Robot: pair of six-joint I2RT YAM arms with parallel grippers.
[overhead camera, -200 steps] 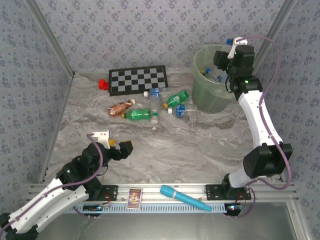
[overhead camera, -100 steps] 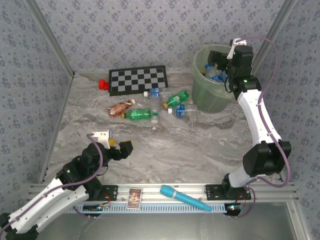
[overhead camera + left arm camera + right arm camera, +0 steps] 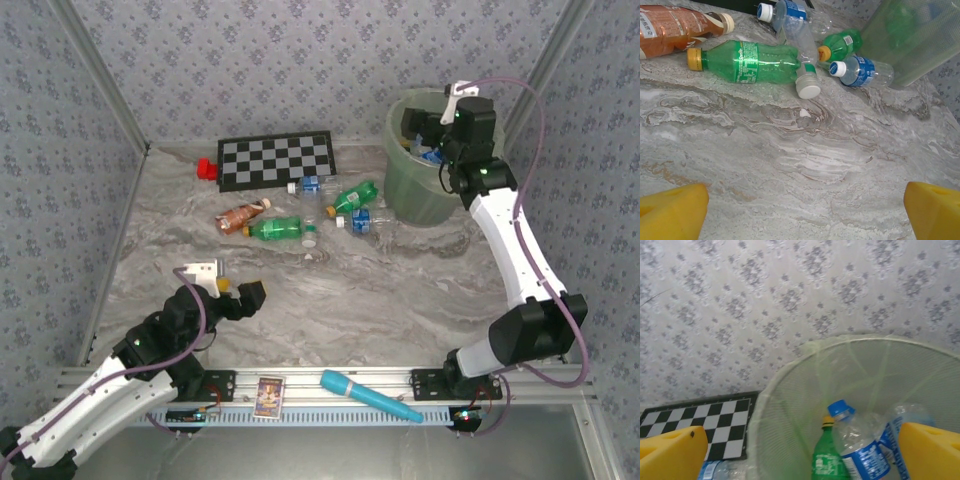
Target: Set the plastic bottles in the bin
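R gripper (image 3: pixel 801 450) jaws apart, empty over bin (image 3: pixel 418 197); lift clear of rim. L gripper (image 3: pixel 802 210) apart too; take green Sprite bottle (image 3: pixel 765 62) mid-body.

Light is even and diffuse, and all three views are bright without hard glare. Top view: sharp across the marbled surface (image 3: pixel 330 290), with only faint, soft-edged shadows. Left wrist view: small highlights on the green bottle (image 3: pixel 765 62); the left arm's fingers (image 3: pixel 672 212) are blurred at the lower corners. Right wrist view: the right arm's fingers (image 3: pixel 670 452) are equally out of focus, and the wallpaper (image 3: pixel 765 300) is slightly soft.
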